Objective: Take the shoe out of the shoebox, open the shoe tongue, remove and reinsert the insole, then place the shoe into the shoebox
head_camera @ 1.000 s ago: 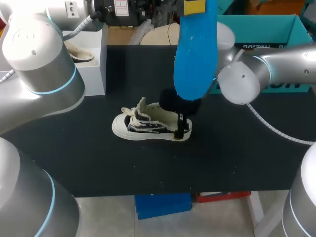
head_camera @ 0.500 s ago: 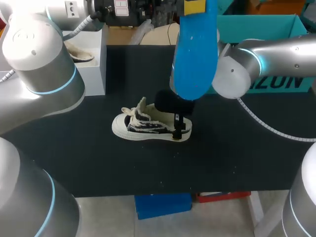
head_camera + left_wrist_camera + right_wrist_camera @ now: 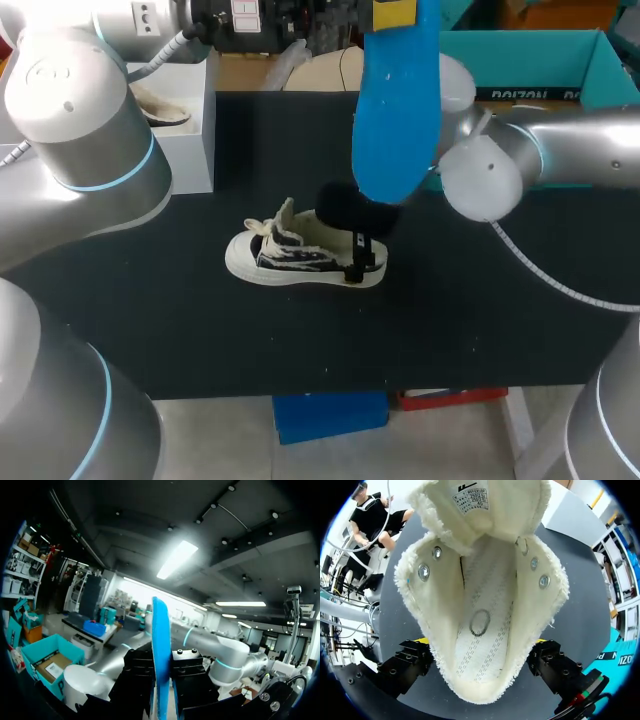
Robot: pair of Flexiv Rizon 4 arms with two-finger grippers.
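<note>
Pinching flat blue foam insole point(image 3: 395, 110) upright, high above black surface point(image 3: 470, 310): left gripper point(image 3: 161, 680) | right gripper point(image 3: 480, 652) clamps cream-and-black canvas sneaker point(image 3: 300, 255) at heel, tongue point(image 3: 485, 505) open | step: likely reinsertion | next: lower insole toe-first inside.

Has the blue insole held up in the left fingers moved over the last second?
No. The blue insole keeps the same gap from the white shoebox.

cream-and-black shoe point(image 3: 300, 258) upright, tongue open (fleece-lined); blue insole point(image 3: 395, 110) on end, raised above it.
</note>
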